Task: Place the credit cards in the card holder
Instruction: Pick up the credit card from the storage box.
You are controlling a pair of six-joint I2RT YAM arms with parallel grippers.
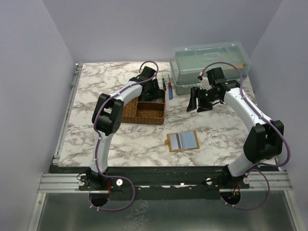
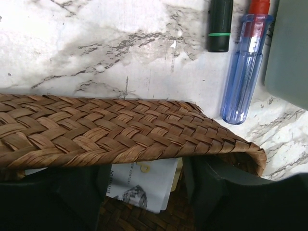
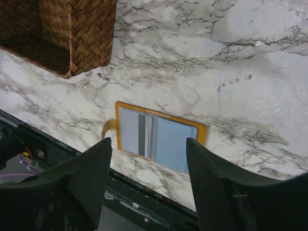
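Where viewed from overhead, shows the card holder lying open and flat on the marble surface, lower centre of the frame, inner face up. Runs with its long axis nearly left to right, right end tilted slightly up-frame; carries a dark stripe across the short axis. Lies well apart from the right pincer, below it in the frame and a little to the left. Shows that pincer above the surface, jaws wide apart, gripping nothing. From the right wrist, frames the card holder between the two dark fingers, down on the surface, long axis sloping from upper left to lower right.

Places the left pincer inside the brown woven tray, upper centre of the overhead frame, well apart from the card holder. From the left wrist, shows a whitish credit card in the tray behind the woven wall, bottom centre, between that pincer's fingers, upper part hidden by the wall. Stands with jaws apart on either side of the card; cannot tell whether the pads press on it, nor which way its long axis runs.
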